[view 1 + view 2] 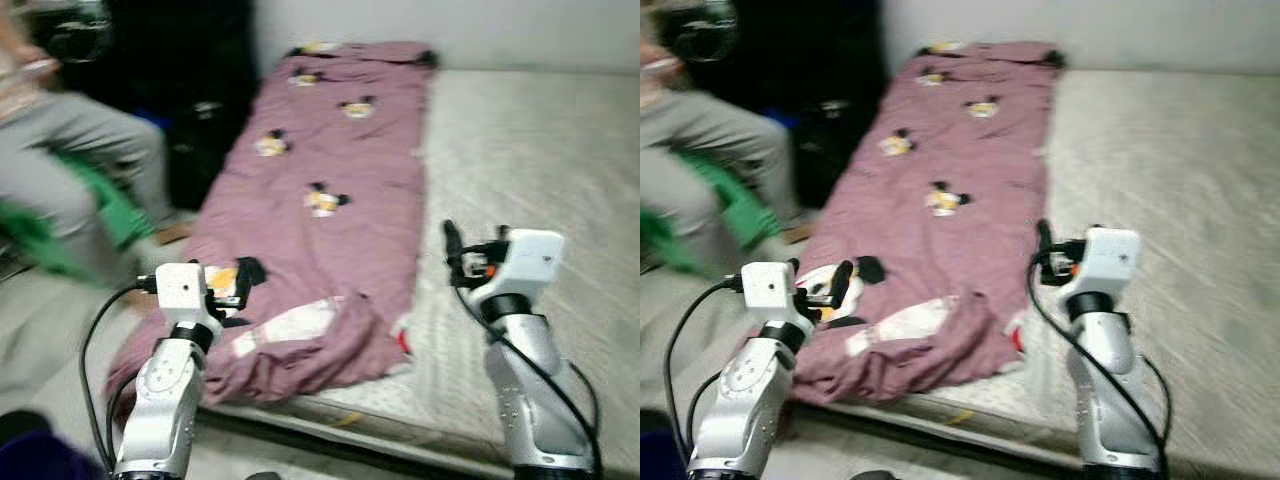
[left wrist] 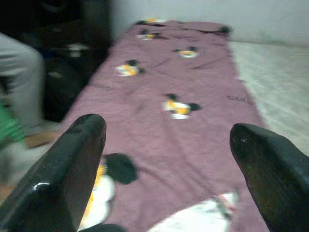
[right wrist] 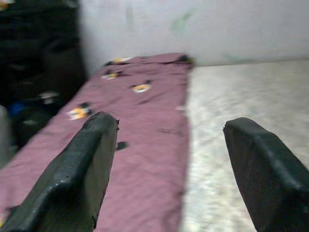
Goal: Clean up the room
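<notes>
A mauve blanket (image 1: 340, 170) with small yellow and black cartoon prints lies lengthwise along the left side of a bed, its near end bunched and folded over at the mattress edge (image 1: 300, 350). My left gripper (image 1: 240, 285) is held up over that bunched near corner, open with nothing between its fingers (image 2: 72, 164). My right gripper (image 1: 455, 250) is raised over the bare mattress just right of the blanket's edge, also open and empty, its fingers (image 3: 91, 159) pointing along the bed.
The grey patterned mattress (image 1: 540, 140) spreads to the right, up to a pale wall. A seated person (image 1: 70, 150) in grey trousers is at the left beside something green (image 1: 110, 210). Dark furniture (image 1: 200, 90) stands at the back left.
</notes>
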Robot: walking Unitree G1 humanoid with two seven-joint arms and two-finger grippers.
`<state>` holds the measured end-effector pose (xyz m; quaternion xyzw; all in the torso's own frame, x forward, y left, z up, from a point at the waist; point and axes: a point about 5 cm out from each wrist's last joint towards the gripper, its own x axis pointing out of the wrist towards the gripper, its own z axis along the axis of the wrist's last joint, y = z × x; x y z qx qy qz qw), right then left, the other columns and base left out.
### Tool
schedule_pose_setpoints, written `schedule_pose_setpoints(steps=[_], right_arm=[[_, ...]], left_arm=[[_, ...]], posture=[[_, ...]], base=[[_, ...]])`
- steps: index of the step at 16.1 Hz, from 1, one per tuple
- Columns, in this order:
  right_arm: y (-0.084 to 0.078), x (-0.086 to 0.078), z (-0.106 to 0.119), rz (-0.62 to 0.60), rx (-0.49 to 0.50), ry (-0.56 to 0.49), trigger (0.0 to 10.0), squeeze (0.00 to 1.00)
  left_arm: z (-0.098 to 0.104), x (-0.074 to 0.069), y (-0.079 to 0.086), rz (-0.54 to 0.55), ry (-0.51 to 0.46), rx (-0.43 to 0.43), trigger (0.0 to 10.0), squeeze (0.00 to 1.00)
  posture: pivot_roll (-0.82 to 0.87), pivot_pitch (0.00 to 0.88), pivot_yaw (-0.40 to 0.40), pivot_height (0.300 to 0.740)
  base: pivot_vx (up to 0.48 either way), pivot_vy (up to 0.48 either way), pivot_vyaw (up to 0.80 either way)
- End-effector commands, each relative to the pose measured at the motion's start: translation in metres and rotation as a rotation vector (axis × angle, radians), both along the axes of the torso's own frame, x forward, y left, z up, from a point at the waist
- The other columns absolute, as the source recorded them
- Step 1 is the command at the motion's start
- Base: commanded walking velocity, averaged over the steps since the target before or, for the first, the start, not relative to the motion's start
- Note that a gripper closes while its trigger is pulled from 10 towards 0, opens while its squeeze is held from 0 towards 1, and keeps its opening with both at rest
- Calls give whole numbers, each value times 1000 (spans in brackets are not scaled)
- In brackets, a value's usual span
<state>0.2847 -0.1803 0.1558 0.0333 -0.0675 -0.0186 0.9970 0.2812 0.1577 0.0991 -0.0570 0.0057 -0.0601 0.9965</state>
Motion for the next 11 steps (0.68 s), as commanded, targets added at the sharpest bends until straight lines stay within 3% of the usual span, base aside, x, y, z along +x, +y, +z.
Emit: schedule_pose_setpoints(steps=[1, 6, 11], right_arm=[[6, 1, -4, 25, 2, 11, 10000, 0], [7, 2, -5, 36, -5, 9, 10000, 0], [11, 2, -5, 79, 1, 3, 10000, 0]], left_arm=[[0, -3, 3, 7, 7, 8, 10000, 0], [0, -2, -2, -5, 7, 5, 10000, 0], [0, -2, -3, -4, 10, 8, 10000, 0]], posture=[[-34, 84, 97, 740], [-36, 87, 93, 740], [-38, 96, 94, 740]], base=[[0, 307, -800], [0, 373, -800], [0, 371, -84]])
